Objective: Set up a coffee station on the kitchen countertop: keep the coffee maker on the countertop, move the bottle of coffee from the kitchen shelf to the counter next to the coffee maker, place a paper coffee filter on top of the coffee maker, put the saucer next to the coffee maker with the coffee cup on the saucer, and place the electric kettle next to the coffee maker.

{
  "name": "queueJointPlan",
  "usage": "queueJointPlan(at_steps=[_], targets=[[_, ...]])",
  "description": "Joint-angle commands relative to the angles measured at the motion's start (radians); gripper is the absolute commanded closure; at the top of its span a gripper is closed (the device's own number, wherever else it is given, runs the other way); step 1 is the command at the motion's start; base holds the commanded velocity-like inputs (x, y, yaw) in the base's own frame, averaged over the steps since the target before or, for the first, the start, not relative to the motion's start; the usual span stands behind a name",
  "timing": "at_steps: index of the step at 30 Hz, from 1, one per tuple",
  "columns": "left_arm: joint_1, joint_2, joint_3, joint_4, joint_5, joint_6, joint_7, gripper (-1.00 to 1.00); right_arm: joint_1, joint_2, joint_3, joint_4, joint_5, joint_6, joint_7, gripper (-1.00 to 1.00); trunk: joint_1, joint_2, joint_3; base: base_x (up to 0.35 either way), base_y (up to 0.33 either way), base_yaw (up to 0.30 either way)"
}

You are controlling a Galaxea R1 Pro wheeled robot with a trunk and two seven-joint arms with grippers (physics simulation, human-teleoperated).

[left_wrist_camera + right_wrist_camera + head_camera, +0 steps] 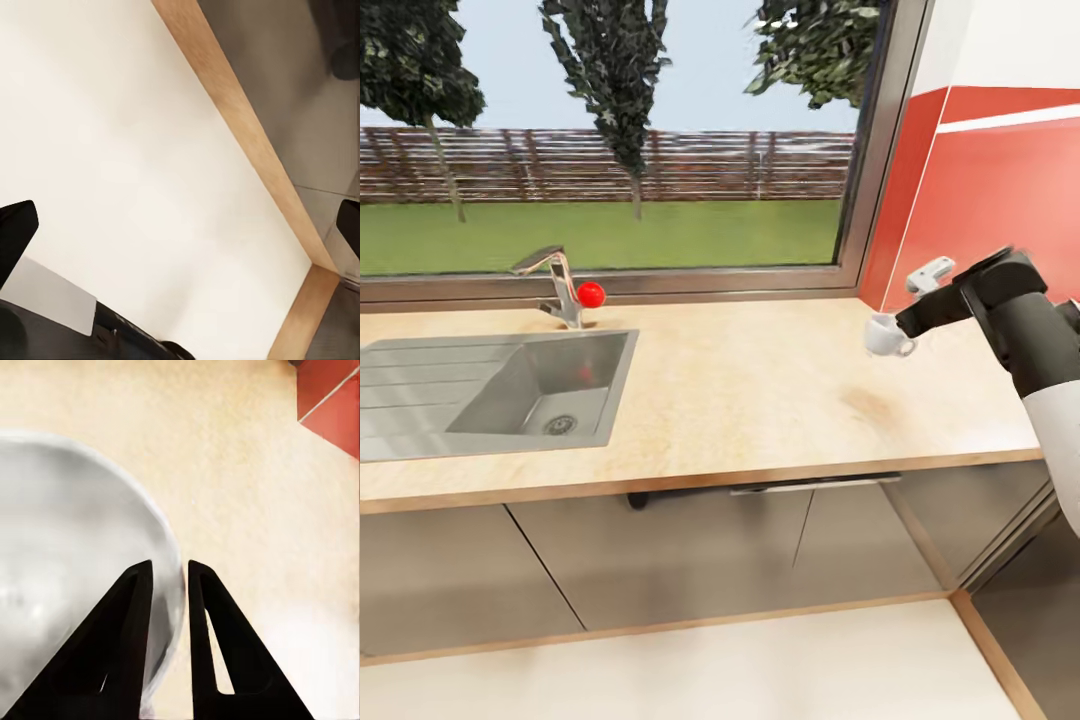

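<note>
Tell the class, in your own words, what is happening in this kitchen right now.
The robot's right pincer is shut on the rim of a small white coffee cup, holding it just above the beige countertop near the red wall. A sink with a tap sits further left under the window. The left pincer hangs open, pointing at the pale floor. No saucer is under the cup at present.

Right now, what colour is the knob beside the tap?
Red, clearest in the head view.

My right arm (1028, 330) is matte black near the wrist, white lower down; my right gripper's fingers (217, 637) are black, tapered wedges.
</note>
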Motion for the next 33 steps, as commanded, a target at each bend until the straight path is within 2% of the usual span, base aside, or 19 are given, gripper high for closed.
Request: queueJointPlan(at_steps=[1,2,7,16,23,33], targets=[[-0.001,0.000,0.001,0.001,0.002,0.003,-0.004,-1.00,-0.001,0.001,0.002,-0.043,0.063,0.003,0.012,1.00,-0.004,0.007,0.002,0.000,0.000,0.000],[-0.001,0.000,0.001,0.001,0.002,0.003,-0.004,-1.00,-0.001,0.002,0.002,-0.056,0.084,0.003,0.014,1.00,-0.004,0.007,0.002,0.000,0.000,0.000],[-0.001,0.000,0.001,0.001,0.002,0.003,-0.007,-1.00,-0.001,0.002,0.002,-0.074,0.113,0.003,0.016,1.00,-0.004,0.007,0.002,0.000,0.000,0.000],[-0.001,0.001,0.001,0.001,0.002,0.003,-0.008,-1.00,-0.001,0.003,0.000,-0.078,0.113,0.003,0.021,1.00,-0.004,0.007,0.002,-0.014,0.070,0.027],[-0.001,0.001,0.002,0.001,0.002,0.002,-0.008,-1.00,-0.001,0.003,0.001,-0.075,0.114,0.003,0.070,1.00,-0.004,0.007,0.002,-0.016,0.085,0.174],[-0.001,0.001,0.001,0.001,0.002,0.006,-0.009,-1.00,-0.001,0.004,0.001,-0.071,0.114,0.003,0.077,1.00,-0.004,0.007,0.002,-0.001,0.273,0.016]])
